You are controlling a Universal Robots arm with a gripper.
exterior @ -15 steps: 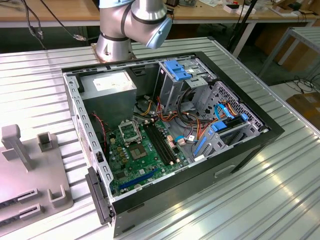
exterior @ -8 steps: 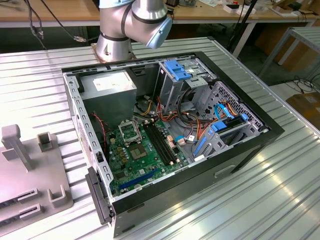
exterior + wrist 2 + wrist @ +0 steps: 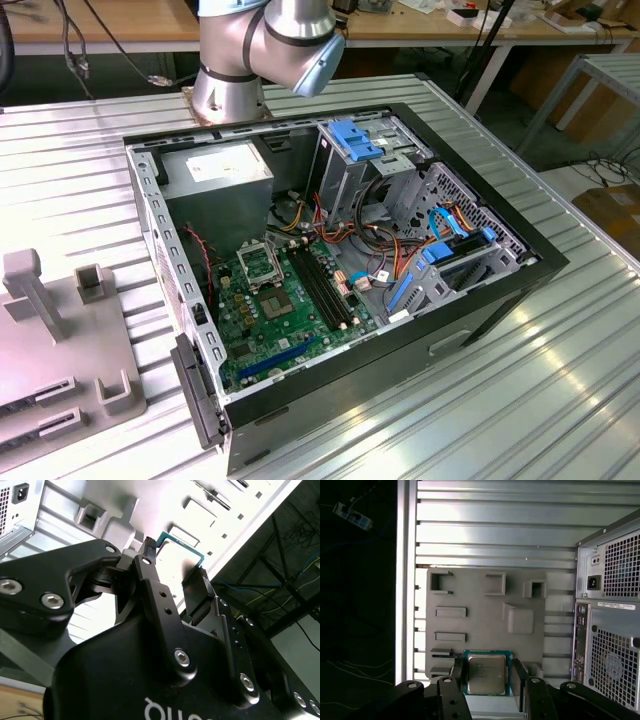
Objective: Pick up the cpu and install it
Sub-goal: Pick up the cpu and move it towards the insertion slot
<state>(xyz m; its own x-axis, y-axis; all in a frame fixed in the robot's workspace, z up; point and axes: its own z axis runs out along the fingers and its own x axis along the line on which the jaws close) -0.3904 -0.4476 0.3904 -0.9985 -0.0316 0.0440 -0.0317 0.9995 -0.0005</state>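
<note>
In both wrist views my gripper (image 3: 488,662) is shut on the cpu (image 3: 486,675), a flat square chip with a silver-grey top and a green rim. One black finger (image 3: 459,676) presses on each side of it. In the second wrist view the cpu's green edge (image 3: 183,544) sticks out between the fingertips (image 3: 149,549). The chip hangs above the grey fixture plate (image 3: 485,612), clear of it. In the exterior view the silver socket frame (image 3: 261,264) sits on the green motherboard (image 3: 290,335) inside the open computer case (image 3: 500,290).
The case's rear panel (image 3: 612,645) with vent grilles stands beside the fixture plate. A large grey power supply box (image 3: 217,175) fills the case's back corner. Cables and blue drive brackets (image 3: 440,255) crowd the exterior view's right. The arm's joints (image 3: 265,45) rise behind the case.
</note>
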